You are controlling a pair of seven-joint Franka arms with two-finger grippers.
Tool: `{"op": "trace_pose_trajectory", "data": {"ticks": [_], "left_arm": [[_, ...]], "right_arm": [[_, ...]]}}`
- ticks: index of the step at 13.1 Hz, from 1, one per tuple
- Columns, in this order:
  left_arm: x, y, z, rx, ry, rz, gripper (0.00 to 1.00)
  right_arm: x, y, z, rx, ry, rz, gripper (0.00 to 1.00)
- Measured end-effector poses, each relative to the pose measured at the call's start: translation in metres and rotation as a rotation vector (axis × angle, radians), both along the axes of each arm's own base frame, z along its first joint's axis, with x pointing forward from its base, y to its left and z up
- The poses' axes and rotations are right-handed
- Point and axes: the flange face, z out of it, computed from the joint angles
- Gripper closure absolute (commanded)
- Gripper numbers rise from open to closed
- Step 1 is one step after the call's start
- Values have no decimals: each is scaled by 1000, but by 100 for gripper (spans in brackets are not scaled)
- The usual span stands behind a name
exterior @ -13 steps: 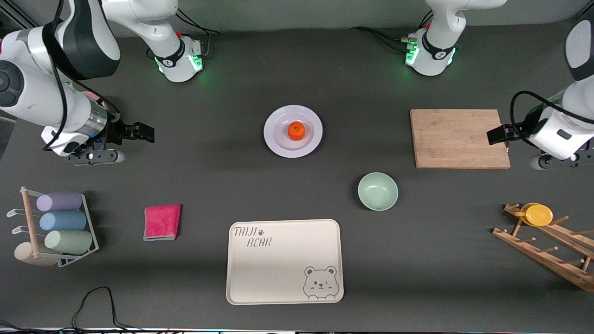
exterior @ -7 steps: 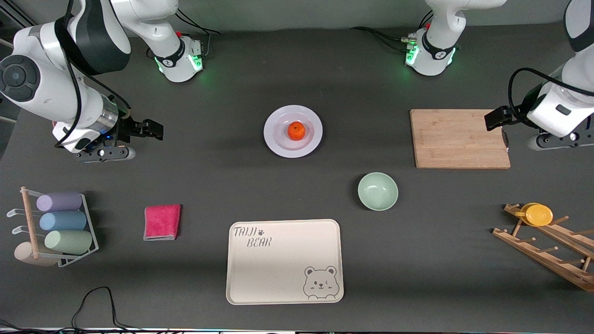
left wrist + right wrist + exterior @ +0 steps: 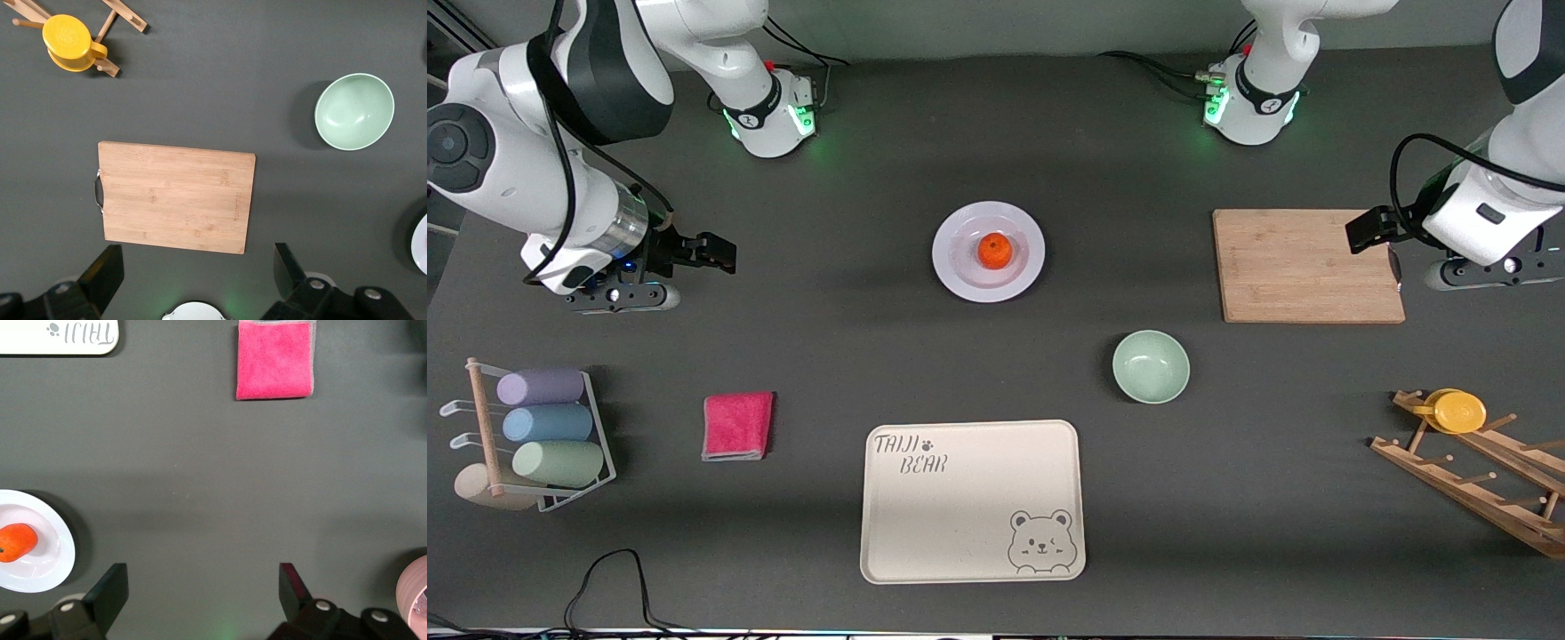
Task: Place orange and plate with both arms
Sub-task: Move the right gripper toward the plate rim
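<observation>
- The orange (image 3: 994,251) sits in the middle of the plate (image 3: 960,271), on the dark table (image 3: 854,356) midway between the two arms' ends.
- The right gripper (image 3: 203,592) hangs over bare table toward the right arm's end, well apart from the plate, fingers (image 3: 107,590) spread apart and holding nothing.
- The left gripper (image 3: 197,273) hangs by the edge of the wooden cutting board (image 3: 1307,265), fingers (image 3: 288,267) apart and empty.
- A green bowl (image 3: 1151,366) lies nearer the front camera than the plate.
</observation>
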Motion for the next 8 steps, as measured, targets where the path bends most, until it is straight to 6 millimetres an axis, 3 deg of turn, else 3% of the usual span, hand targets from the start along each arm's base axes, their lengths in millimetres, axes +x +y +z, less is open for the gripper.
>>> {"op": "trace_pose_trajectory", "data": {"ticks": [8], "left_arm": [[3,3,-9,1,15,7,0]], "right_arm": [[2,2,2,11,-21,-26,0]]}}
